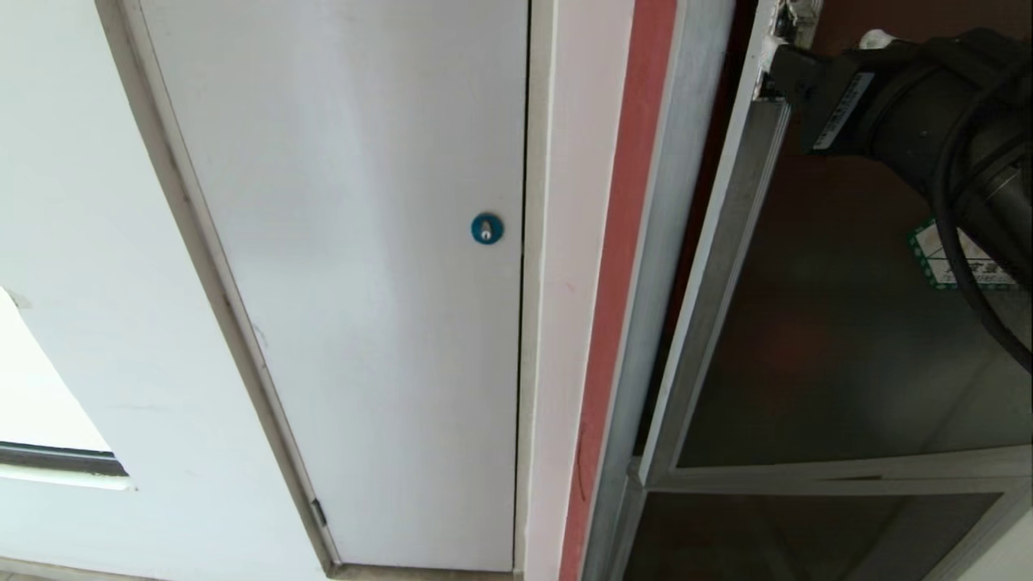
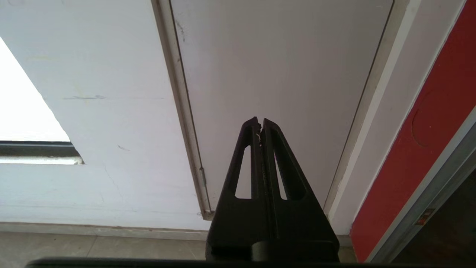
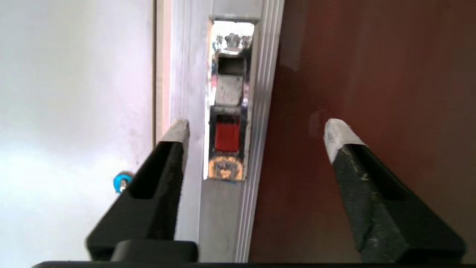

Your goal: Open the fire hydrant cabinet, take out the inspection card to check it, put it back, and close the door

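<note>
The door point(image 1: 823, 339), dark tinted glass in a silver frame, fills the right of the head view. Its green-bordered sticker point(image 1: 928, 262) is partly behind my right arm point(image 1: 904, 97). A narrow dark gap shows between the door's latch edge and the silver frame of the fire hydrant cabinet point(image 1: 646, 282). My right gripper point(image 3: 256, 130) is open just in front of the door's edge, and nothing is held between its fingers. One fingertip point(image 3: 178, 130) is over the frame and the other over the glass, with the small red latch point(image 3: 227, 137) between them. The inspection card is hidden. My left gripper point(image 2: 260, 123) is shut and parked low.
The white panel point(image 1: 363, 282) with a round blue lock point(image 1: 487, 228) stands left of the cabinet, past a red strip point(image 1: 621, 242). In the left wrist view the tiled floor point(image 2: 93, 249) meets the wall below that panel. A bright window opening point(image 1: 32, 387) is at far left.
</note>
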You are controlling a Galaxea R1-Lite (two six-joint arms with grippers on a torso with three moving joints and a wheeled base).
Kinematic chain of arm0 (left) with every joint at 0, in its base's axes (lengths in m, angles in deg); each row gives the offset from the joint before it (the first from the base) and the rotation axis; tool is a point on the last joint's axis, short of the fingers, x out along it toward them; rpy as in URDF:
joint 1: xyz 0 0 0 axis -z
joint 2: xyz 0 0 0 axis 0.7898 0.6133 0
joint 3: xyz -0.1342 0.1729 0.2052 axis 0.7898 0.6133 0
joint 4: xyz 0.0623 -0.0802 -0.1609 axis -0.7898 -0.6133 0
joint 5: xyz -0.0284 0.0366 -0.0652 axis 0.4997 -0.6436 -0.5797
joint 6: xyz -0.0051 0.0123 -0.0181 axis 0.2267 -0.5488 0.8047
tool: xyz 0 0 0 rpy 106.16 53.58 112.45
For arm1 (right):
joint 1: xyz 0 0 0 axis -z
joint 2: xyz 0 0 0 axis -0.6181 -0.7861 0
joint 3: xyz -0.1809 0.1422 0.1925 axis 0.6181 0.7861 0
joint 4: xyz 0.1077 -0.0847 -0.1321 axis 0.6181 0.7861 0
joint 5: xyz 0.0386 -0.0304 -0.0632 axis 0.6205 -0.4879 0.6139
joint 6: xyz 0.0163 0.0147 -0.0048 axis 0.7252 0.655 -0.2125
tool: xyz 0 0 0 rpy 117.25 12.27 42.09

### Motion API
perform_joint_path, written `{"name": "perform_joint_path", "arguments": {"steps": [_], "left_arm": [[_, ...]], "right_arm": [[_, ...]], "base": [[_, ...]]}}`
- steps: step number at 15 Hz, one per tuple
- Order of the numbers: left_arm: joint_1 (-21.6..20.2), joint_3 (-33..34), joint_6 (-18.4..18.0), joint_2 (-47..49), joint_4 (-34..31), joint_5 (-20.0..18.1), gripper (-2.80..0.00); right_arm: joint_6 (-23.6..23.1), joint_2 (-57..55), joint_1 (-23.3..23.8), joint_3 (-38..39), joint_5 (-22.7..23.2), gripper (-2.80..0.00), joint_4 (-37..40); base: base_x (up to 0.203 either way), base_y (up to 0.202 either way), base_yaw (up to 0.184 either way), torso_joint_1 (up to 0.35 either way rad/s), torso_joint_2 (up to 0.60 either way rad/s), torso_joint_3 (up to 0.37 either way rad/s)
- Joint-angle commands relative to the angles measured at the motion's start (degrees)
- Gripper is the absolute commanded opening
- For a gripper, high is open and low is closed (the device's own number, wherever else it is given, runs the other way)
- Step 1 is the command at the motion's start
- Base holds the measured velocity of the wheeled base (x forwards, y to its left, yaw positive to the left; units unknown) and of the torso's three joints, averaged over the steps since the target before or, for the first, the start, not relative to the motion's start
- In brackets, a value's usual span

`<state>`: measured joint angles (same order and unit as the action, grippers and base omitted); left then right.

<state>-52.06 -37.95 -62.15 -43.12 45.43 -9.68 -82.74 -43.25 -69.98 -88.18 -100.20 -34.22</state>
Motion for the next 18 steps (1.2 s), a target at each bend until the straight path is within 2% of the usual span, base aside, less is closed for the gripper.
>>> {"name": "perform_joint_path", "arguments": {"steps": [1,11,12,18], "left_arm": [[-0.02,0.74,0.00,-0.02,0.05,0.01,-2.80],[-0.02,0.79,0.00,0.02,0.05,0.01,-2.80],[-0.02,0.79,0.00,0.02,0.05,0.01,-2.80],[-0.02,0.79,0.00,0.05,0.05,0.01,-2.80]], "right_arm": [[-0.13,0.16,-0.12,0.04,-0.02,0.00,-0.30],[-0.31,6.09,-0.36,3.79,-0.11,0.00,1.79],[-0.31,7.30,-0.36,4.16,-0.11,-2.80,3.24],[-0.31,13.42,-0.36,5.03,-1.76,-2.80,8.32]], "base": [[0.000,0.000,0.000,0.000,0.00,0.000],[0.000,0.000,0.000,0.000,0.00,0.000],[0.000,0.000,0.000,0.000,0.00,0.000],[0.000,0.000,0.000,0.000,0.00,0.000]]}}
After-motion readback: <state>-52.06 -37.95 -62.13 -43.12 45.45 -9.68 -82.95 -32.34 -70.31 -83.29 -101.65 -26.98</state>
